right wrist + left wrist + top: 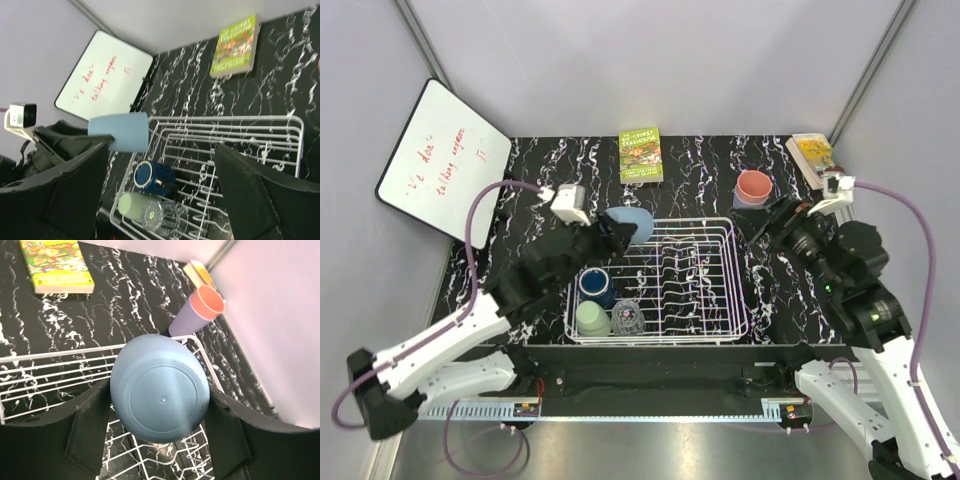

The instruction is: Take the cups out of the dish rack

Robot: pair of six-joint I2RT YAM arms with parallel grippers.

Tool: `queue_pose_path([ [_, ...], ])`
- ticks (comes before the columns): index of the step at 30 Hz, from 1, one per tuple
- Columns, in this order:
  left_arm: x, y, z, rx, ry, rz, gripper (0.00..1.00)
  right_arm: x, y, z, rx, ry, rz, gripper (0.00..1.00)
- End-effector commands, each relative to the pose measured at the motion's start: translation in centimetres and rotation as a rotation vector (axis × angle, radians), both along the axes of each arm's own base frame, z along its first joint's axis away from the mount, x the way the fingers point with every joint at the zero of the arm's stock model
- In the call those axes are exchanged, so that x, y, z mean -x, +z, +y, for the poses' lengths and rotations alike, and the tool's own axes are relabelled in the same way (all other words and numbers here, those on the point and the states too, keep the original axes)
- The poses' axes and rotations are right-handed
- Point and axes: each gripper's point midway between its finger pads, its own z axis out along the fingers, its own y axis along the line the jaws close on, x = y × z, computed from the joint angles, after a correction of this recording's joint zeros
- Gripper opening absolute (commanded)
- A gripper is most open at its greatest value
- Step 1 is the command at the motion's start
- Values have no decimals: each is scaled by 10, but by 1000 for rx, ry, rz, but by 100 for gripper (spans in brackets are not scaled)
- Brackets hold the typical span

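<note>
Light blue cup (632, 226) lies on its side over the dish rack's (225, 118) far-left corner, long axis left-right, base toward my palm, mouth pointing right, clamped in my left gripper (160, 412); right gripper (161, 150) hangs released, holding nothing.

The red handwriting on the whiteboard (442, 160) at the bench's far left corner is too small for us to read. From the left wrist, we see only the base of the light blue cup (160, 395). Its mouth faces away, and it hides much of the dish rack (50, 365) behind it. The left end effector (160, 390) has its fingers (87, 432) cut off by the bottom edge. The salmon pink cup (209, 301) nested in the lavender cup (185, 322) hides that cup's inside. The book (197, 272) in the far right corner is partly hidden behind them. From above, we can barely make out the clear glass (627, 318).
</note>
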Motion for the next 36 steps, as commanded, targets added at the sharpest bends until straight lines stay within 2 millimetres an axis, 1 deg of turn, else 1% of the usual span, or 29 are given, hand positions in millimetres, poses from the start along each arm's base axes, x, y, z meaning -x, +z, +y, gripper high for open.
queue_pose_path([
  [1, 14, 43, -10, 289, -206, -69, 0, 3, 3, 22, -95, 111, -26, 93],
  [2, 17, 48, -9, 314, -234, -73, 0, 4, 0, 27, -112, 134, -12, 93],
  [3, 20, 51, -11, 334, -287, -86, 0, 0, -9, 31, -115, 148, 13, 92],
  [5, 24, 53, -14, 373, -340, -80, 0, 2, -8, 41, -155, 200, 19, 91],
  [6, 29, 62, -16, 402, -398, -106, 0, -1, -17, 45, -164, 217, 41, 89],
  [7, 31, 57, -17, 417, -430, -96, 0, 2, -11, 51, -186, 260, 17, 89],
  [8, 32, 54, -20, 458, -458, -62, 0, 3, -10, 55, -215, 280, 26, 88],
  [9, 37, 66, -20, 496, -517, -102, 0, 3, -15, 58, -222, 298, 34, 88],
  [10, 38, 59, -21, 514, -541, -81, 0, 8, -7, 62, -241, 336, 1, 87],
  [11, 38, 56, -24, 554, -561, -38, 0, 10, -4, 64, -256, 353, -9, 86],
  [12, 43, 64, -23, 581, -611, -77, 0, 15, 2, 64, -269, 372, -33, 86],
  [13, 44, 60, -24, 598, -629, -65, 0, 20, 11, 66, -279, 401, -75, 85],
  [14, 45, 63, -25, 633, -655, -63, 0, 23, 12, 67, -291, 418, -78, 84],
  [15, 48, 62, -27, 638, -684, -55, 0, 26, 15, 68, -297, 435, -86, 84],
  [16, 49, 62, -29, 646, -698, -48, 0, 31, 19, 71, -303, 466, -102, 84],
  [18, 49, 61, -31, 667, -723, -38, 0, 30, 15, 75, -329, 495, -76, 83],
  [19, 49, 61, -32, 673, -728, -36, 0, 32, 17, 77, -340, 516, -88, 83],
  [20, 48, 60, -33, 682, -732, -29, 0, 31, 12, 79, -358, 526, -58, 83],
  [23, 47, 58, -34, 685, -737, -21, 0, 29, 5, 84, -370, 551, -29, 82],
  [28, 48, 63, -34, 670, -739, -35, 0, 26, -5, 85, -371, 547, -7, 82],
  [29, 48, 62, -34, 667, -735, -29, 0, 25, -9, 86, -374, 549, 7, 82],
  [30, 47, 62, -34, 665, -733, -31, 0, 26, -7, 86, -379, 554, -1, 82],
  [32, 47, 61, -35, 665, -734, -29, 0, 23, -12, 89, -390, 561, 23, 82],
  [36, 49, 60, -40, 671, -747, -19, 0, 23, -8, 94, -410, 594, 19, 82],
])
